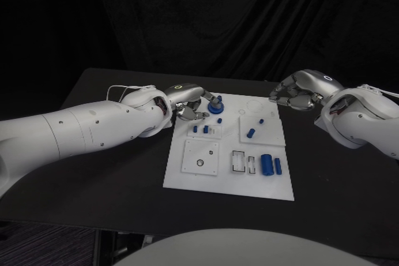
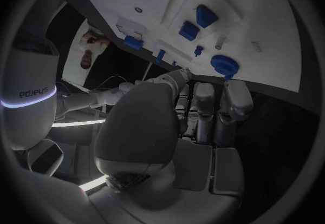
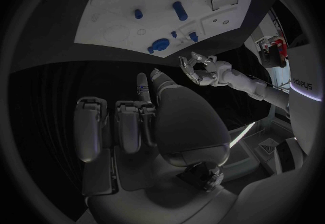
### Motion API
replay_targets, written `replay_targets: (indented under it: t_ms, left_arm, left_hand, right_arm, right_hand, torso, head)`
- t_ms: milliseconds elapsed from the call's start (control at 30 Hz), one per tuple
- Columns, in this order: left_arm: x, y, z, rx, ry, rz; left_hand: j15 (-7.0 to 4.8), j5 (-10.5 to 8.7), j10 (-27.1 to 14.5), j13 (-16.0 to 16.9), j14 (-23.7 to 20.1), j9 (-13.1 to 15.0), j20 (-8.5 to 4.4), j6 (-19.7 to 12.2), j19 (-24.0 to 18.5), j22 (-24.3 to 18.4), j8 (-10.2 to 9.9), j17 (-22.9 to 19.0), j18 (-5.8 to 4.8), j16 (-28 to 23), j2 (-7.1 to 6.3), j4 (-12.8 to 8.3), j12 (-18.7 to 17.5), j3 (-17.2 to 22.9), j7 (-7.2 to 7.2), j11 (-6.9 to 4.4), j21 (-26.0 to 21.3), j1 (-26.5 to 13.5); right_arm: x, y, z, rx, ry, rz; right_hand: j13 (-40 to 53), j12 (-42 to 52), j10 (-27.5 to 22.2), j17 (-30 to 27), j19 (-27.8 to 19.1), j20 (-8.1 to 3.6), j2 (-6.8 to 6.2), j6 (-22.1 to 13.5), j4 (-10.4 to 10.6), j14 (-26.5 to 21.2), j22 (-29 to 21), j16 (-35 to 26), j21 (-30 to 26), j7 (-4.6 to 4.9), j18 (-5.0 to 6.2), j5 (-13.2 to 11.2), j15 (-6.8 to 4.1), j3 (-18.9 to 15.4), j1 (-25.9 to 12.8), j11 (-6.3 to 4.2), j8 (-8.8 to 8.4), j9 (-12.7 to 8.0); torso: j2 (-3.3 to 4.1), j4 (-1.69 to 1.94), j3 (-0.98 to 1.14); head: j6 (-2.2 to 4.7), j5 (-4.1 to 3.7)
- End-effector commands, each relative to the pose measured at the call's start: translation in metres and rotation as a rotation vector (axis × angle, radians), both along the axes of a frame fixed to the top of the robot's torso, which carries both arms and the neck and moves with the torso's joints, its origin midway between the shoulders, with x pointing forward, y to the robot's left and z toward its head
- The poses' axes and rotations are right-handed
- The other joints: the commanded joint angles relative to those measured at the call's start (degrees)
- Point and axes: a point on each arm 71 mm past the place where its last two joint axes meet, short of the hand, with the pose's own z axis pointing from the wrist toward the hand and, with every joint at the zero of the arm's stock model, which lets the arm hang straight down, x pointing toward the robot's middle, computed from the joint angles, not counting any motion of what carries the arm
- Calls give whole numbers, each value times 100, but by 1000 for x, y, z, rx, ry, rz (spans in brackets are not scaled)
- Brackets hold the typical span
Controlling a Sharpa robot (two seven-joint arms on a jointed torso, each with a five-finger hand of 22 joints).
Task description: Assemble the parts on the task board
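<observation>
The one readable text is the brand word "sharpa". It appears upside down on the white robot body above a glowing band in the left wrist view, and partly cut off on the white body at the circle's edge in the right wrist view.

Your left arm (image 1: 83,124) reaches in from nine o'clock, its forearm angled toward two o'clock, ending in the left hand (image 1: 189,101) near the middle of the head view. In the left wrist view its fingers (image 2: 203,106) are curled in side by side, with nothing visibly between them. Your right arm (image 1: 366,124) enters from three o'clock. The right hand (image 1: 297,93) sits at about two o'clock, fingers (image 3: 125,126) folded inward around nothing.
</observation>
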Motion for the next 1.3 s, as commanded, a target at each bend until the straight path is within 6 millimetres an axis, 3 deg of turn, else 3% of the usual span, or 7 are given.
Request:
replay_targets:
  t_ms: [33, 167, 333, 433, 733, 1000, 1300]
  left_arm:
    - [-6, -9, -5, 113, -66, -107]
    - [-3, -15, -7, 137, -73, -97]
    - [0, -20, -9, 182, -94, -78]
    - [1, -24, -10, 219, -124, -80]
    - [-1, -36, -6, 222, -181, -81]
    - [1, -46, -2, 250, -169, -82]
    - [4, -57, 4, 319, -207, -107]
  left_hand:
    - [-7, -60, -15, -168, 289, -260, -7, -84, 204, 857, -25, 272, -96, 315, -39, -42, -48, -116, -134, -7, 159, -17]
    - [18, -76, -99, -391, 743, -629, -56, -129, 572, 966, -5, 796, -171, 846, -10, -80, -58, -380, -144, 67, 481, -84]
    - [36, -76, 94, -496, 1108, -842, -52, 49, 891, 1066, 8, 1265, -244, 1255, -2, -74, 79, -565, 3, 150, 798, -165]
    - [22, -165, 208, -540, 1198, -926, -59, 188, 972, 1085, 35, 1370, -258, 1347, -25, -16, 149, -688, 23, 135, 861, -271]
    - [15, 59, 451, -581, 1202, -1048, -72, 375, 982, 1073, 59, 1317, -251, 1343, -9, -54, 284, -673, 61, 139, 816, -198]
    - [32, 68, 576, -526, 1233, -1078, -64, 539, 1026, 1092, 116, 1362, -265, 1382, -42, -56, 407, -662, 141, 181, 860, -209]
    - [42, 74, 616, -476, 1252, -1103, -53, 546, 1043, 1098, 104, 1385, -269, 1405, -63, -56, 476, -661, 93, 179, 872, -231]
  right_arm:
    - [-1, -1, -1, 4, -1, -13]
    - [-1, 0, -1, 4, -1, -11]
    - [-1, 0, -1, 5, 0, -10]
    - [-1, 0, -1, 5, 1, -10]
    - [-1, 1, -1, 5, 3, -11]
    - [-1, 2, -1, 6, 5, -8]
    - [0, 4, -1, 7, 7, -5]
  right_hand:
    - [1506, 15, 597, 949, 373, 29, 45, 50, -37, 496, 1345, -38, -27, 7, 34, 29, 42, 12, 21, 24, -39, 7]
    - [1506, 15, 597, 948, 375, 29, 45, 52, -37, 496, 1347, -38, -22, 8, 32, 28, 43, 11, 19, 23, -39, 7]
    - [1506, 15, 597, 948, 375, 29, 45, 52, -37, 496, 1347, -38, -22, 8, 32, 28, 43, 11, 19, 23, -39, 7]
    - [1506, 15, 597, 948, 375, 29, 45, 52, -37, 496, 1347, -38, -22, 8, 32, 28, 43, 11, 19, 23, -39, 7]
    - [1506, 15, 597, 952, 376, 30, 45, 57, -38, 496, 1348, -37, -20, 8, 32, 28, 44, 8, 14, 23, -38, 9]
    - [1506, 15, 597, 952, 376, 30, 45, 57, -38, 496, 1348, -37, -20, 8, 32, 28, 44, 8, 14, 23, -38, 9]
    - [1506, 15, 597, 952, 376, 30, 45, 57, -38, 496, 1348, -37, -20, 8, 32, 28, 44, 8, 14, 23, -38, 9]
  torso:
    - [3, 4, 2]
    - [3, -4, 3]
    - [6, -9, 3]
    - [8, -5, 0]
    - [8, -3, 1]
    - [10, -1, -6]
    - [-4, -4, 10]
  head:
    - [1, -16]
    - [1, -12]
    - [1, -25]
    - [1, -34]
    - [1, -41]
    - [1, -75]
    - [1, -105]
